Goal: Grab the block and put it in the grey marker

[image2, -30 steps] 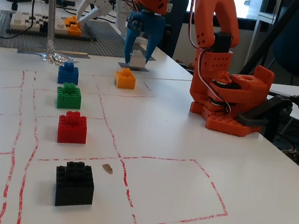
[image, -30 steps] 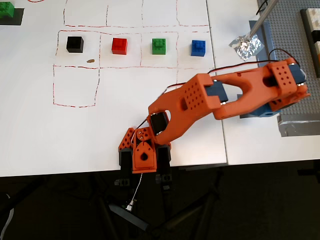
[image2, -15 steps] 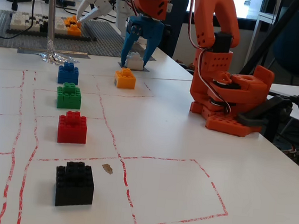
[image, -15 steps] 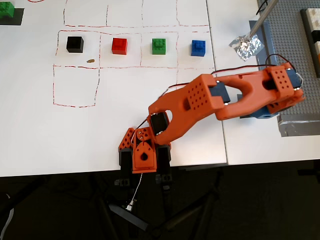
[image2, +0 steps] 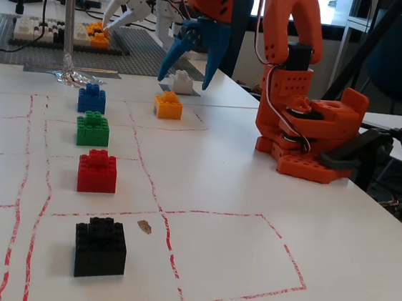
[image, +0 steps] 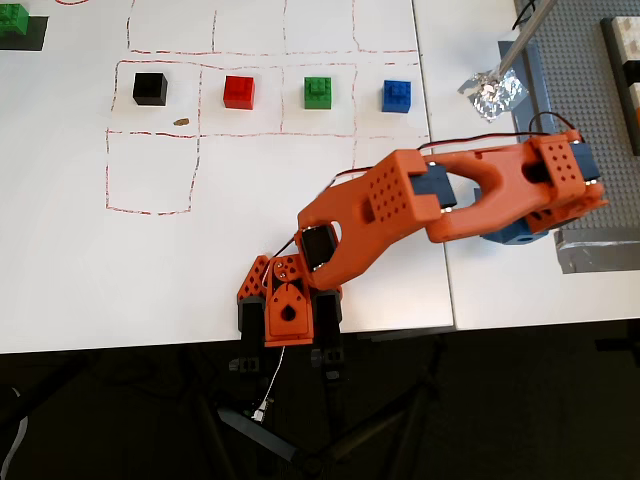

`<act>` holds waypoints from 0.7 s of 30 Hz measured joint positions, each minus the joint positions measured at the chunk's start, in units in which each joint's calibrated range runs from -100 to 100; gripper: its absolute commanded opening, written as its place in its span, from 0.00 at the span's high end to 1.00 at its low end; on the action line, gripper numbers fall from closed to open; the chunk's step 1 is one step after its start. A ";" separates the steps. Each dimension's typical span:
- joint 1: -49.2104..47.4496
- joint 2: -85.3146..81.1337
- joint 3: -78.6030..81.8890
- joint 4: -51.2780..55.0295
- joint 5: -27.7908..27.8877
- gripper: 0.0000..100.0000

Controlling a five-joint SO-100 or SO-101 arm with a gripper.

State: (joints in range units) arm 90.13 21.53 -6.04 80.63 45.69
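In the fixed view the white block (image2: 183,82) sits on the desk (image2: 251,220) directly below the gripper (image2: 190,70), in the gap between its two blue fingers (image2: 172,55), which hang tips-down and spread wide, one on each side of the block. They appear not to touch it; nothing is held. The block looks roughly cube-shaped, so it has no long axis to line up with. What matters is height: the fingertips reach about level with the block, so the next move probably needs only a small drop, if any, before closing.

A dark grey patch, likely the grey marker (image2: 169,87), shows at the block's foot. The block appears to rest on it or just at its edge; from this angle I cannot tell which.

The orange brick (image2: 168,105) lies just beside the block, on the camera's side. The blue brick (image2: 91,99) is farther from the block, to the left in this view.

In the overhead view the arm (image: 400,205) covers the block completely, and neither block nor patch can be seen.
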 measured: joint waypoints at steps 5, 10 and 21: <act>-0.30 -17.53 5.86 5.87 0.15 0.69; -2.99 -33.35 17.04 8.52 0.15 0.77; -26.02 -60.76 38.68 9.89 -5.91 1.00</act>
State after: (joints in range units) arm 64.11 -39.24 32.64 90.51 39.78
